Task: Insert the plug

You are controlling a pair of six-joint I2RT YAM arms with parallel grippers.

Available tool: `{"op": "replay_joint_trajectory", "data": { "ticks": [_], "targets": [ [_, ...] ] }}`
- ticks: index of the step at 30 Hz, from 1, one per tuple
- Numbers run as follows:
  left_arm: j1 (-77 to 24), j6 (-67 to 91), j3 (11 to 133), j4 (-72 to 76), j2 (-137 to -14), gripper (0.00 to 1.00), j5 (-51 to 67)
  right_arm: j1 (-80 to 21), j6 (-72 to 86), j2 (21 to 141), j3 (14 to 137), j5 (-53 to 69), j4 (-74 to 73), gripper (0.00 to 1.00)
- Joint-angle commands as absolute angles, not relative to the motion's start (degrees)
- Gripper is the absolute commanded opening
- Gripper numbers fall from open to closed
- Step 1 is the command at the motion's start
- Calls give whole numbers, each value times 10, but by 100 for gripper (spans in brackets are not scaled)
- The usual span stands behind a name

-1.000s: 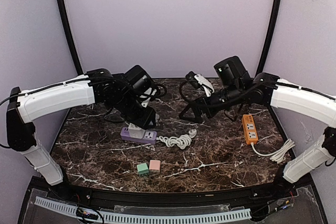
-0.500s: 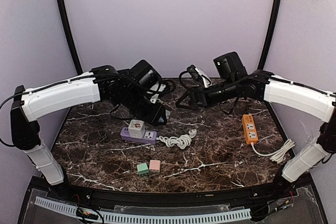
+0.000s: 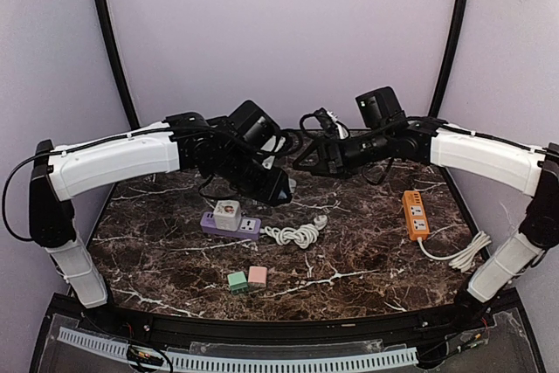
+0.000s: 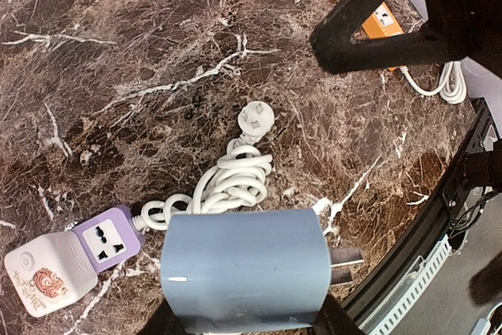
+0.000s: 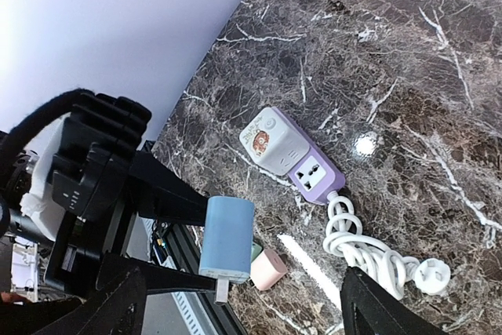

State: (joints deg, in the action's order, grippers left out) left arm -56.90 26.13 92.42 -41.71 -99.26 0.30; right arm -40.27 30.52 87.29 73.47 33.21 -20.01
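Observation:
My left gripper [image 3: 276, 186] is shut on a light-blue plug [image 4: 243, 268] and holds it in the air, its two metal prongs pointing right. The plug also shows in the right wrist view [image 5: 227, 237], between the left gripper's black fingers. Below lies a purple power strip [image 3: 234, 224] with one free socket [image 4: 106, 239] and a white cube adapter [image 4: 47, 282] plugged into its end. My right gripper [image 3: 306, 160] is open and empty, hovering close to the right of the left gripper; it also shows in the left wrist view [image 4: 408, 25].
The strip's white cord [image 3: 297, 234] lies coiled to its right and ends in a white plug [image 4: 256, 118]. An orange power strip [image 3: 416, 214] with a white cord lies at the right. A green cube [image 3: 237, 282] and a pink cube [image 3: 257, 276] sit near the front edge.
My left gripper has moved right and back. My right gripper has swung back and is now closer to the left one.

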Motion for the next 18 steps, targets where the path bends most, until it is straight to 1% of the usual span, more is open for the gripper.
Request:
{"op": "replay_joint_trajectory", "data": {
  "ticks": [1, 7, 12, 15, 18],
  "targets": [
    [-572, 267, 950, -398, -998, 14, -10, -397, 324, 888, 723, 372, -170, 83],
    [-573, 275, 963, -385, -1011, 14, -3, -395, 333, 898, 717, 383, -161, 77],
    [-572, 278, 966, -377, -1016, 14, -2, -393, 338, 908, 716, 387, -158, 74],
    [-573, 274, 972, -375, -1020, 14, -2, -390, 342, 918, 715, 393, -158, 68],
    [-574, 273, 978, -374, -1023, 14, -2, -389, 342, 927, 717, 397, -158, 66]
  ]
}}
